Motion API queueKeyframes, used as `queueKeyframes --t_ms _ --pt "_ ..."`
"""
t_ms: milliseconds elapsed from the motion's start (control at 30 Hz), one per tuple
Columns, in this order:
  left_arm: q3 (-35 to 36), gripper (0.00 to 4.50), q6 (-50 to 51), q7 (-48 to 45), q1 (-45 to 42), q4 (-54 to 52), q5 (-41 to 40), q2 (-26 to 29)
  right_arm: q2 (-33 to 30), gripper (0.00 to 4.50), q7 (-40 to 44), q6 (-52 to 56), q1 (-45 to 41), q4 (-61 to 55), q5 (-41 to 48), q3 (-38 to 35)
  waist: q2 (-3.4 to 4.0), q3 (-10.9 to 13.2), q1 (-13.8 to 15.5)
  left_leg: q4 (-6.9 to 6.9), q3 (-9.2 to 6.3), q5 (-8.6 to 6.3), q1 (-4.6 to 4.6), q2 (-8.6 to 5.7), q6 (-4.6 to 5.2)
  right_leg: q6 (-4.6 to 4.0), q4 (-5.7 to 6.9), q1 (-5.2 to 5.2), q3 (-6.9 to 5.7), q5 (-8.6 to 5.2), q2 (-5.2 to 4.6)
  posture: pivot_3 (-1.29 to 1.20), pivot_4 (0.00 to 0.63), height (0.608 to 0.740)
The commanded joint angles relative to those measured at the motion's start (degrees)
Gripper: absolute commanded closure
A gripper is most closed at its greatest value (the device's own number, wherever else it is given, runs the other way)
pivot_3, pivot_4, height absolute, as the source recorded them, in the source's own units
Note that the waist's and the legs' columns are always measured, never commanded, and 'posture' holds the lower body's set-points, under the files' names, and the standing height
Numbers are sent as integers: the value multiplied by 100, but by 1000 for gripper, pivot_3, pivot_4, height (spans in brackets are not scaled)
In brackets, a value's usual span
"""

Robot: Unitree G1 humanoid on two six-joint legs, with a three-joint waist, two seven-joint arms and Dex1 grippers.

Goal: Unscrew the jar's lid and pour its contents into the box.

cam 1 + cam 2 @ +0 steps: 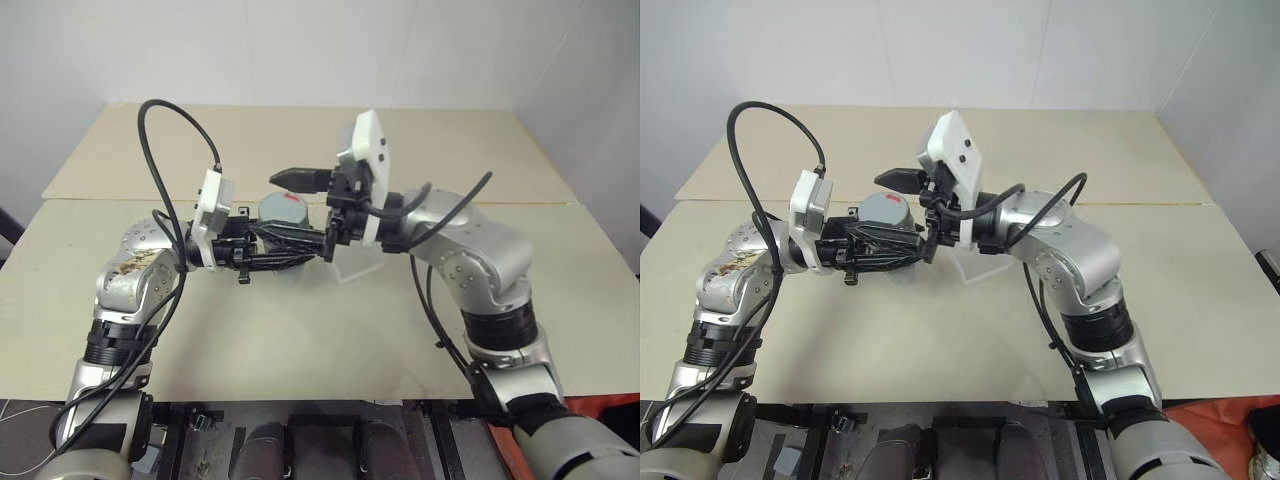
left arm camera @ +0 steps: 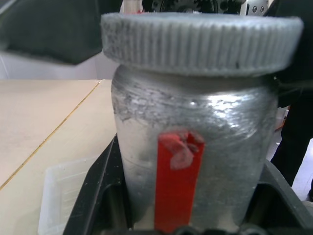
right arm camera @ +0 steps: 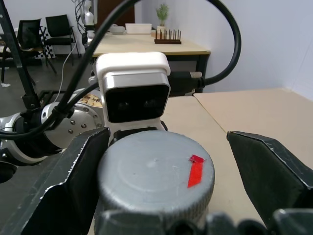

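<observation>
Jar (image 1: 283,222) clenched in left gripper (image 1: 300,243); right gripper (image 1: 318,212) spread wide around lid (image 3: 155,172).

Jar (image 2: 190,147): silvery metallic-looking wall, glossy but scuffed and scratched, with a strip of smooth red tape peeling at its top end. Lid (image 3: 155,174): matt grey, fine-grained on its flat top, closely ribbed round the edge, small red tape mark. Box (image 2: 61,193): clear, slightly cloudy plastic; worktop (image 1: 300,330): matt pale beige, smooth; fingers (image 3: 73,181): matt black plastic.
</observation>
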Motion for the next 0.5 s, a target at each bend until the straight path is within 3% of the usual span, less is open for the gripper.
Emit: queueKeyframes --t_ms 33,500 --pt "98 2515 -64 8 -15 -230 -69 94 -53 44 21 -158 -110 -39 -25 -186 0 0 0 0 0 0 0 0 0 0 0 0 0 0 0 0 150 740" --pt "60 2515 -89 -19 -50 -183 -89 152 -576 44 28 -109 107 -43 63 -608 0 0 2 0 0 -1 0 0 1 0 -1 1 0 0 -1 0 150 740"
